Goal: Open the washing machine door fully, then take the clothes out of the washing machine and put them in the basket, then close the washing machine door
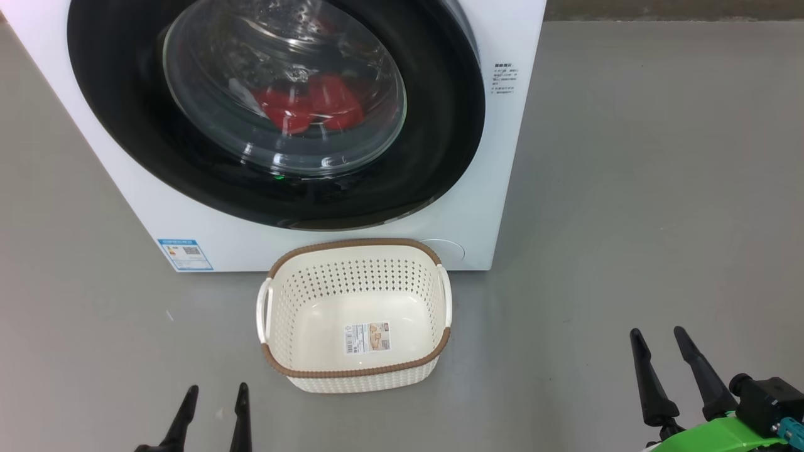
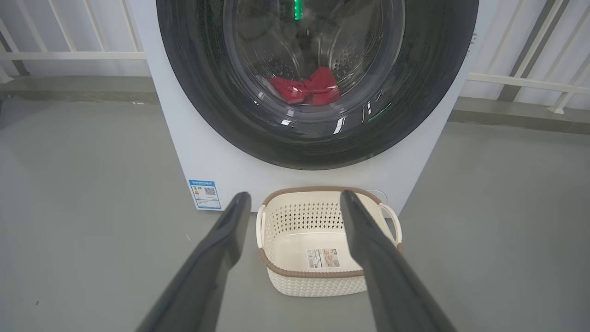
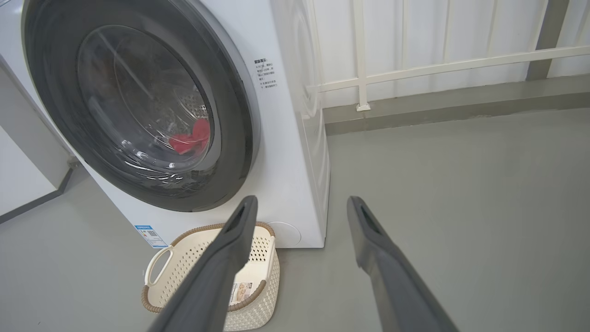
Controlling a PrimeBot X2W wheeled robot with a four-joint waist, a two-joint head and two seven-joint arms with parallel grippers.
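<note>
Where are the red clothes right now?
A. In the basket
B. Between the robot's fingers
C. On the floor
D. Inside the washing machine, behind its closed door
D: the red clothes show through the glass of the shut washing machine door; the basket holds none.

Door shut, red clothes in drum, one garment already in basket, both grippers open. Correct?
Not quite. The basket holds no garment, just its paper label, as the head view shows. The rest stands: washing machine door shut, red clothes behind its glass, left gripper and right gripper open.
</note>
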